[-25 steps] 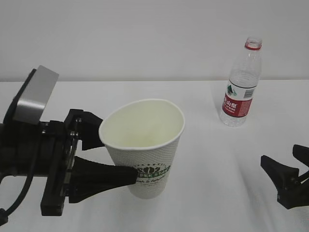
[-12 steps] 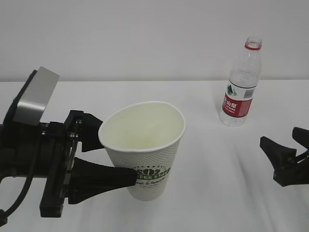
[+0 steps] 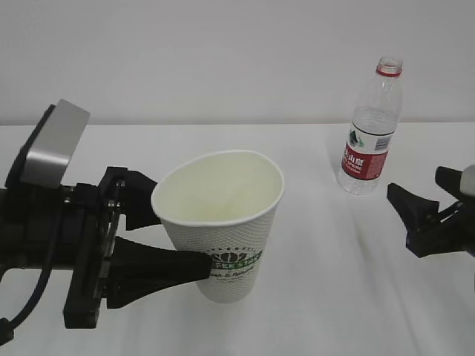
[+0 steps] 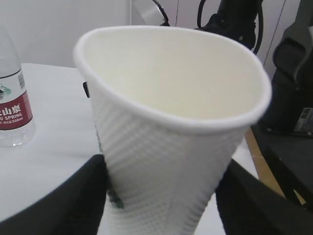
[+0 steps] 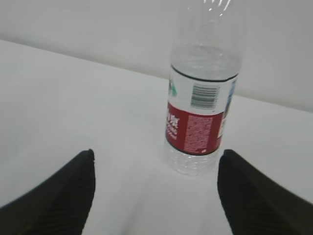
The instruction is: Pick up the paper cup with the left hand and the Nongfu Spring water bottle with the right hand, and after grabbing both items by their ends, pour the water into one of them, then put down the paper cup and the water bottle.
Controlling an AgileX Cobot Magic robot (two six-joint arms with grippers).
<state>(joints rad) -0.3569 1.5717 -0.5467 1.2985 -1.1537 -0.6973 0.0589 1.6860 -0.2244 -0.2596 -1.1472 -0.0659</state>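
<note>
1. In the exterior view we see the left gripper (image 3: 185, 241) pinching the paper cup (image 3: 223, 222) low on its wall, one jaw on each side, near the front left part of the white counter (image 3: 312, 297). Its rim is squeezed out of round.
2. The cup's base is held clear of the counter.
3. The left wrist view shows what the exterior view does not: the cup's cream inside seen from close, its dimpled wall (image 4: 161, 161) between the two black jaws, and dark equipment beyond the counter's edge.
4. The exterior view alone shows the green-and-black logo band near the cup's base; we cannot read its lettering.
5. The Nongfu Spring water bottle (image 3: 371, 130) stands upright and uncapped toward the back right corner of the counter, well apart from the cup.
6. The right gripper (image 3: 427, 211) has its jaws spread, holds nothing, and sits near the right edge, just in front of the bottle.
7. The right wrist view shows the bottle (image 5: 203, 98) between the two open jaw tips but farther back, untouched, with a barcode on its label.
8. We count one cup, one bottle, two grippers.
9. In the left wrist view the red label reads "SPRING" and "550ml", with white Chinese characters above.
</note>
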